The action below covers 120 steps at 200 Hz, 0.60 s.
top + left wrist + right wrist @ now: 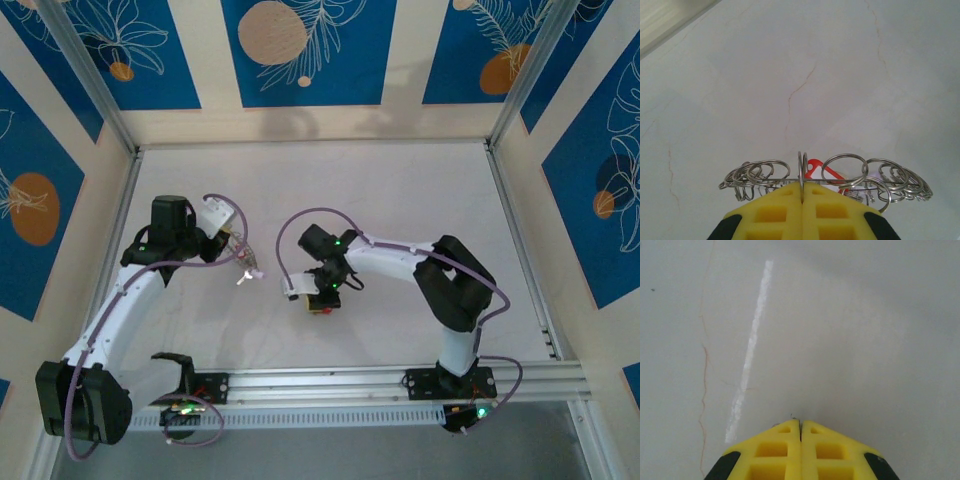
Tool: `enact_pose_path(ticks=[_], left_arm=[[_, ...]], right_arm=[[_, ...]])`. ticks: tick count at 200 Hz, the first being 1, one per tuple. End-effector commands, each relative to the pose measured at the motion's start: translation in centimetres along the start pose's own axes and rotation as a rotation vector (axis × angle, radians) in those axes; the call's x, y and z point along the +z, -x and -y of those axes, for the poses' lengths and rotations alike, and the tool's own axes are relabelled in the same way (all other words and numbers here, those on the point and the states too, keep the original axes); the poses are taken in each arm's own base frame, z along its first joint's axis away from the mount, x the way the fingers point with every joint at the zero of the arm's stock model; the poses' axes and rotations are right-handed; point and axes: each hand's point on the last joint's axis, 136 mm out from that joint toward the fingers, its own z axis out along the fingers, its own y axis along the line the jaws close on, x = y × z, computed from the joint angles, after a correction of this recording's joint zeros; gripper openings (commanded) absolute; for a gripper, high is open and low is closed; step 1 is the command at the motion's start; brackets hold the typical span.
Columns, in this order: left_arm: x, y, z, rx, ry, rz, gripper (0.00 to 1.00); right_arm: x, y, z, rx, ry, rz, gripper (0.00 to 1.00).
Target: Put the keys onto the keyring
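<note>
Left wrist view: the left gripper (802, 192) has its yellow fingers pressed together on the round grey metal keyring (801, 167), pinching one upright loop at the tips. Small silvery split rings fan out left and right of the pinch, above the pale, finely cracked table (790, 75). A red key (813, 163) tag with a white label sits among the loops just right of the pinch. The step probably calls for a steady hold, with a free stretch of ring turned towards the other arm.

Right wrist view: the right gripper (800, 425) is closed tip to tip over bare table, beside a chalky white streak (747, 355). A dark speck shows at the seam; whether a slim key is nipped there cannot be told.

Top view: both grippers sit mid-table, near each other but apart. A small red piece (320, 308) lies at the right gripper's tip, unclear what. A purple cable (290, 225) loops between the arms and could snag an approach.
</note>
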Motion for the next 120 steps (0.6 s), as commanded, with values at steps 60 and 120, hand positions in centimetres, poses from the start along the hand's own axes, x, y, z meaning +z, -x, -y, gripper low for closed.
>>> enact_pose_path(ticks=[60, 120], left_arm=[[0.4, 1.8, 1.1, -0.012, -0.084, 0.086, 0.00], [0.4, 1.8, 1.2, -0.004, -0.084, 0.083, 0.00]], right_arm=[[0.8, -1.2, 1.7, 0.073, -0.156, 0.068, 0.11], [0.4, -2.4, 0.3, 0.111, -0.066, 0.024, 0.28]])
